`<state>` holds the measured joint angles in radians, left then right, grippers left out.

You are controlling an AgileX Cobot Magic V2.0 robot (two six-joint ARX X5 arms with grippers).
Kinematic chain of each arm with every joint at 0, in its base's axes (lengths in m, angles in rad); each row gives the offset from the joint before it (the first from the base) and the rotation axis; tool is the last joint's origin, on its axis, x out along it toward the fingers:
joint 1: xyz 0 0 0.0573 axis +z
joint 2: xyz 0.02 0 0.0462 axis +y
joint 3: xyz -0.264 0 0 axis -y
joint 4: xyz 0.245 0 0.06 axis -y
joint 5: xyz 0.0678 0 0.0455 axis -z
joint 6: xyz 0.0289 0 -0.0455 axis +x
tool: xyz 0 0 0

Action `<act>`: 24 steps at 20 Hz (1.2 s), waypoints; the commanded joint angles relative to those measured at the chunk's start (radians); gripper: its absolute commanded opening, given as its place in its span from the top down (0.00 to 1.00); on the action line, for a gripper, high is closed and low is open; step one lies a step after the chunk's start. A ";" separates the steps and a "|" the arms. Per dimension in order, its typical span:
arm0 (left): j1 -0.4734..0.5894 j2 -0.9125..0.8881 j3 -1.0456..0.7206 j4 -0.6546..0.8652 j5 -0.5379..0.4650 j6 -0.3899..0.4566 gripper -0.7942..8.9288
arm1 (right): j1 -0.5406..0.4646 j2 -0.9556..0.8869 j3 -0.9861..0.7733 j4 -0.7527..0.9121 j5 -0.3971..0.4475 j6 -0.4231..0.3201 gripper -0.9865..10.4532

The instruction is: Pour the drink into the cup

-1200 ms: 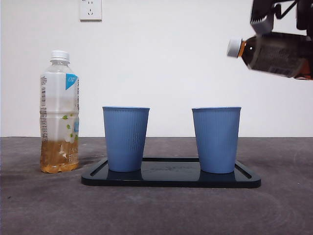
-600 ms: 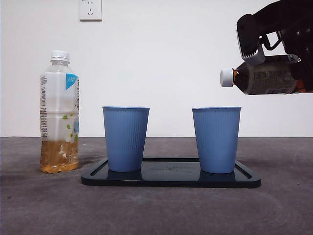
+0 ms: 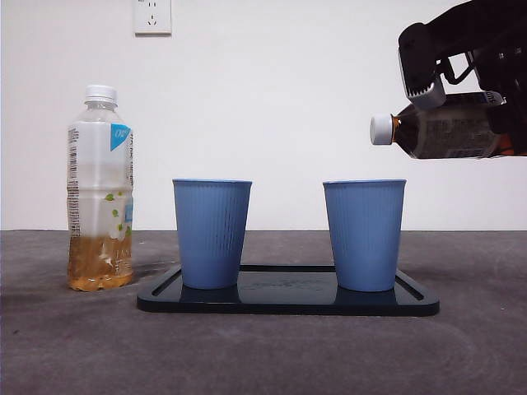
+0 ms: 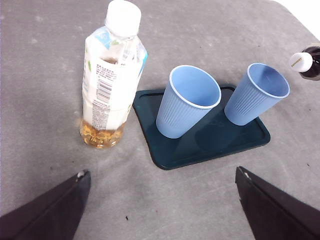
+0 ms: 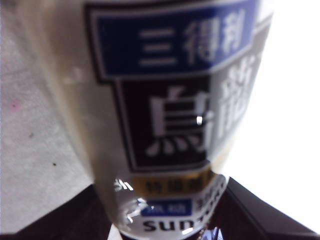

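Note:
My right gripper point(image 3: 504, 103) is shut on a dark tea bottle point(image 3: 449, 130) and holds it lying level in the air at the right. Its white cap point(image 3: 381, 129) is on and points left, just above and to the right of the right blue cup point(image 3: 364, 234). In the right wrist view the bottle's label point(image 5: 170, 100) fills the picture between the jaws. A second blue cup point(image 3: 212, 233) stands to the left on the same dark tray point(image 3: 288, 303). My left gripper point(image 4: 160, 210) is open and empty, above the table in front of the cups point(image 4: 187, 100).
A pale bottle point(image 3: 100, 189) with a white cap and a little amber drink at the bottom stands upright left of the tray, also in the left wrist view point(image 4: 112, 75). A white wall with a socket point(image 3: 152, 15) is behind.
The dark bottle came down and to the left and levelled out from a slight tilt one second ago. It has stayed still for the last half second.

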<state>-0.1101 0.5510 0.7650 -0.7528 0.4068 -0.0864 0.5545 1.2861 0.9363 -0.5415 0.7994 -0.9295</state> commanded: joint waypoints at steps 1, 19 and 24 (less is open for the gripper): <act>-0.004 0.003 0.019 0.009 0.005 0.019 0.44 | 0.003 -0.013 0.029 0.033 -0.042 0.164 0.73; -0.003 0.004 0.019 0.016 0.005 0.019 0.44 | -0.243 -0.269 -0.306 0.676 -0.705 1.019 0.73; -0.003 0.004 0.019 0.016 0.005 0.019 0.44 | -0.281 -0.187 -0.448 0.934 -0.753 1.053 0.73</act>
<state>-0.1101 0.5510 0.7650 -0.7513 0.4068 -0.0864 0.2710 1.0992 0.4717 0.3435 0.0479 0.1028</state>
